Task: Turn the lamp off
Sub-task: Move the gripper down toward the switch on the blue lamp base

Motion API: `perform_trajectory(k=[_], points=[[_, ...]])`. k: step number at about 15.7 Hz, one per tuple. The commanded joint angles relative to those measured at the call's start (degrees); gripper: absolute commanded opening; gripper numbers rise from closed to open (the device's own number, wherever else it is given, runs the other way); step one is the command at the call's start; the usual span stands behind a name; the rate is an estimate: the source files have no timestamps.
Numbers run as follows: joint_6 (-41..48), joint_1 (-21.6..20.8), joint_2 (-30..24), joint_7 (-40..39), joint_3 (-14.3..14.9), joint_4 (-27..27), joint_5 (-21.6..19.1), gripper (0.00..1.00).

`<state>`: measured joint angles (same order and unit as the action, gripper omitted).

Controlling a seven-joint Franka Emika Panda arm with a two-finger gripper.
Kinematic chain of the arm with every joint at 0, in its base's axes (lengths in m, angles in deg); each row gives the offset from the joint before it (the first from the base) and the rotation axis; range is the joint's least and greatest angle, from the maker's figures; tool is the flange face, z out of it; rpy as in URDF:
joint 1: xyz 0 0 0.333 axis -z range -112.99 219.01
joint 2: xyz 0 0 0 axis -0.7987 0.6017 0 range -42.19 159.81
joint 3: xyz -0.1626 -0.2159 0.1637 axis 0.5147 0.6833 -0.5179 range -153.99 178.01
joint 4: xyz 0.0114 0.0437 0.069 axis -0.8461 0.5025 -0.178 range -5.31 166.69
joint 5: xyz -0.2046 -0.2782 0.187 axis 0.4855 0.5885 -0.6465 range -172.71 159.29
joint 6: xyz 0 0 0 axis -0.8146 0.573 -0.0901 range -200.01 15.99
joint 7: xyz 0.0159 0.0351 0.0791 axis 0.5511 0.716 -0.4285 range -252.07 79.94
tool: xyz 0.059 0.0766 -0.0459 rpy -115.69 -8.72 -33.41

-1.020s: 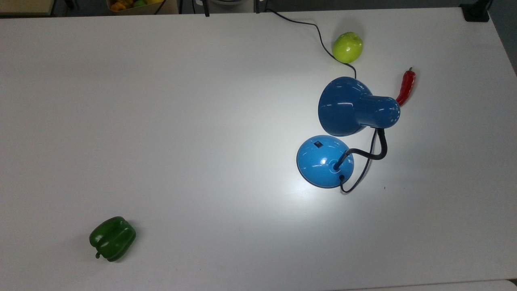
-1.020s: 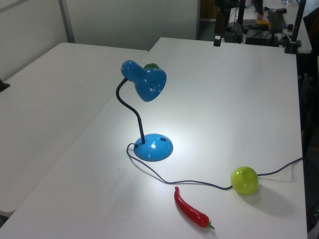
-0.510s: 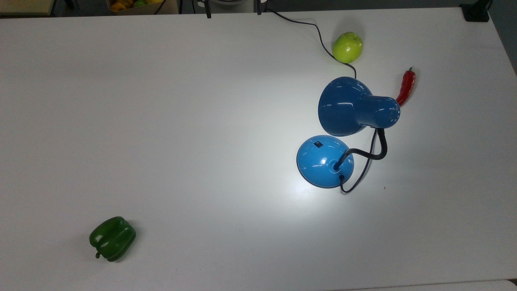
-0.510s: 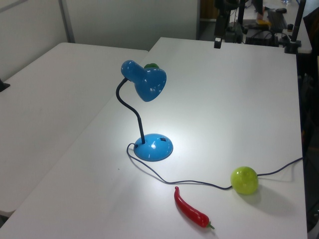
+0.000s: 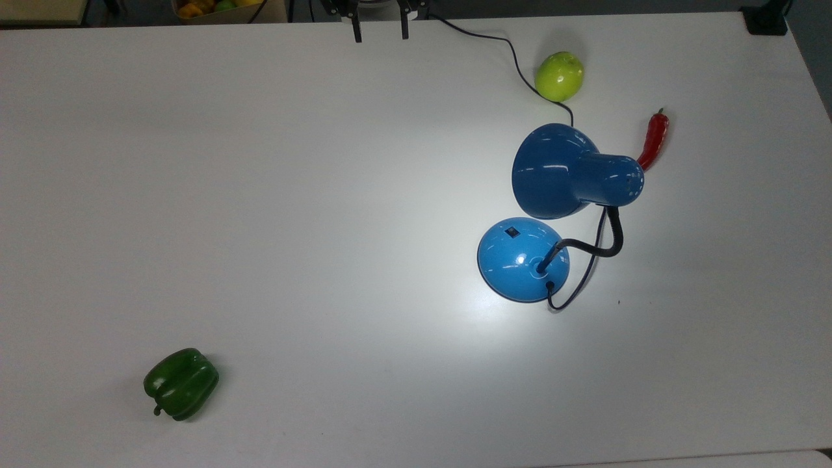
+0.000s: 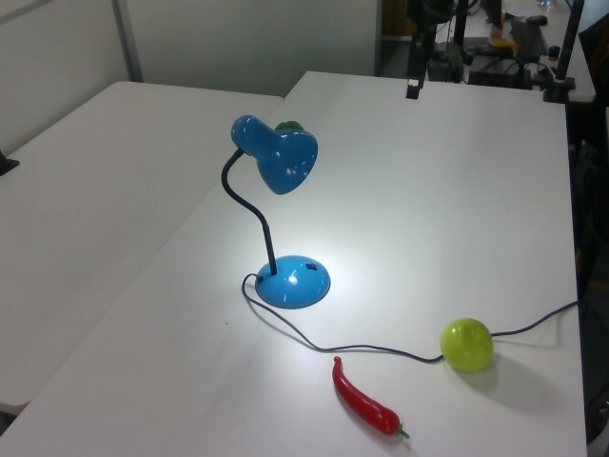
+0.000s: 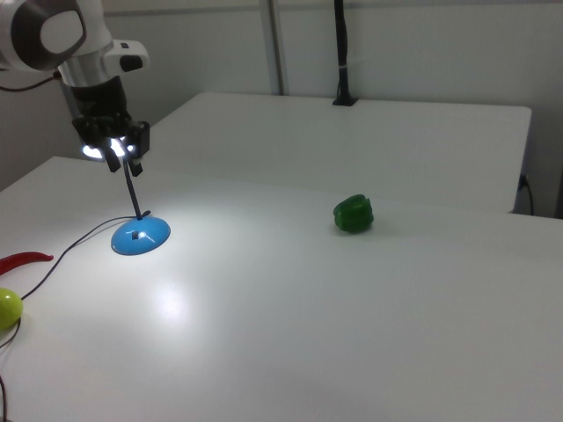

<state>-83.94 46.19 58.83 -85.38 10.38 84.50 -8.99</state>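
Note:
The blue lamp [image 5: 523, 260] stands on the white table at the top view's right. Its cone shade [image 5: 552, 170] points down and is lit, throwing a bright patch around the domed base. A small black switch [image 5: 513, 231] sits on the base's far side. My gripper [image 5: 379, 29] hangs open at the top view's upper edge, far from the lamp, with nothing between its fingers. In the left view the lamp [image 6: 293, 282] is at centre and the gripper [image 6: 413, 84] is over the far table edge. In the right view the gripper [image 7: 125, 163] covers the shade above the base [image 7: 141, 236].
A green apple [image 5: 559, 76] lies by the lamp's black cord [image 5: 513, 58], and a red chili [image 5: 653, 138] lies just beyond the shade. A green bell pepper [image 5: 181, 383] sits far off at the top view's lower left. The white table [image 5: 292, 227] spreads wide between them.
My gripper has come further in over the table from the top view's upper edge, and its two fingers show more. The lamp and the produce have not moved.

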Motion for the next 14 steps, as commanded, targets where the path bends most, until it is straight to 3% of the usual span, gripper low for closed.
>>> perform_trajectory(k=[1,4,10,14], points=[[-1.88,-0.74,-0.55,-0.86,0.05,1.46,-0.18,0.13],[-1.88,-1.18,-0.11,-0.86,0.05,1.55,-0.35,0.0],[-5.92,-1.27,-0.11,-0.95,-0.04,4.36,-0.97,0.0],[-9.86,-1.27,1.38,-0.78,-2.4,6.9,-0.97,0.0]])
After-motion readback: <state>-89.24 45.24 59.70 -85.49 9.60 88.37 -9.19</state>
